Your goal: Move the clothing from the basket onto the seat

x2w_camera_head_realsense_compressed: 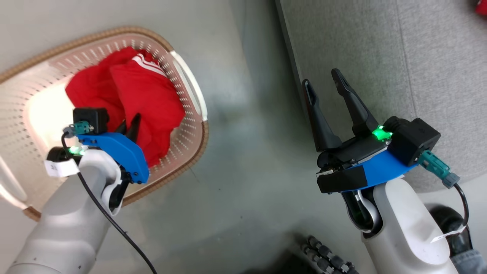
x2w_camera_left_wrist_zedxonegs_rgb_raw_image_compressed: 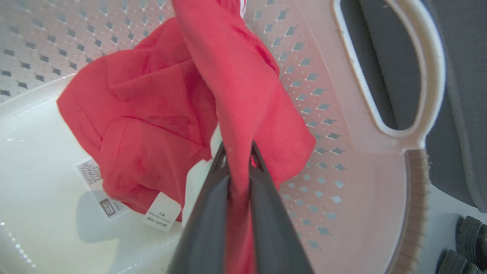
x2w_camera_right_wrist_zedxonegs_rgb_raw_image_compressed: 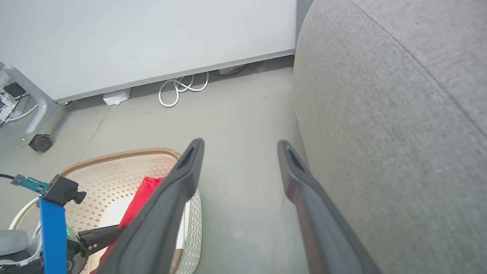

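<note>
Your left gripper (x2w_camera_left_wrist_zedxonegs_rgb_raw_image_compressed: 238,150) is pinched shut on a fold of the clothing (x2w_camera_head_realsense_compressed: 146,102), which lies bunched inside the basket (x2w_camera_head_realsense_compressed: 192,161) against the wall nearest the seat (x2w_camera_head_realsense_compressed: 361,49). Your right gripper (x2w_camera_head_realsense_compressed: 323,82) hangs with its fingers spread, holding nothing, right at the seat's near edge. A strip of bare floor (x2w_camera_head_realsense_compressed: 243,152) lies between the basket's rim and the seat.

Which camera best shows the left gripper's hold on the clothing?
Left wrist view: the left gripper has its jaws shut on the clothing, close up. Head view: wrist partly hides it. Right wrist view: distant, sidelong.
</note>
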